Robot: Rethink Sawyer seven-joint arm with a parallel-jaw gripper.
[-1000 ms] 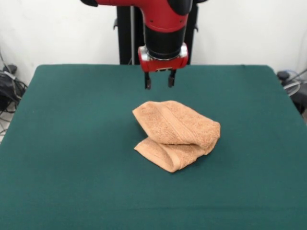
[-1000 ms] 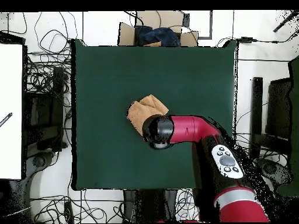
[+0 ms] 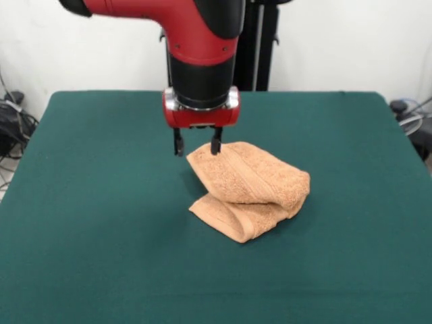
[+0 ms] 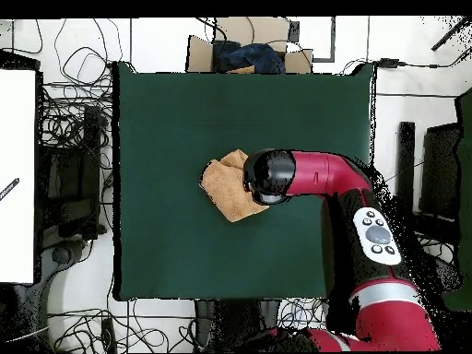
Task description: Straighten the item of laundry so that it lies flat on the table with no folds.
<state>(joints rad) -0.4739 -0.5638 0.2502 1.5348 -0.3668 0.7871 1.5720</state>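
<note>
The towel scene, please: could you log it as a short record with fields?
towel: peach-orange towel, folded over itself in layers, not flat
table: green table, towel near its middle
gripper: open gripper, fingers pointing down at the towel's upper-left corner in the front view
contact: cannot tell whether it touches the cloth

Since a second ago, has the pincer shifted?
Yes. In the front view the pincer has moved left and lower, now at the folded peach-orange terry towel's far corner.
</note>
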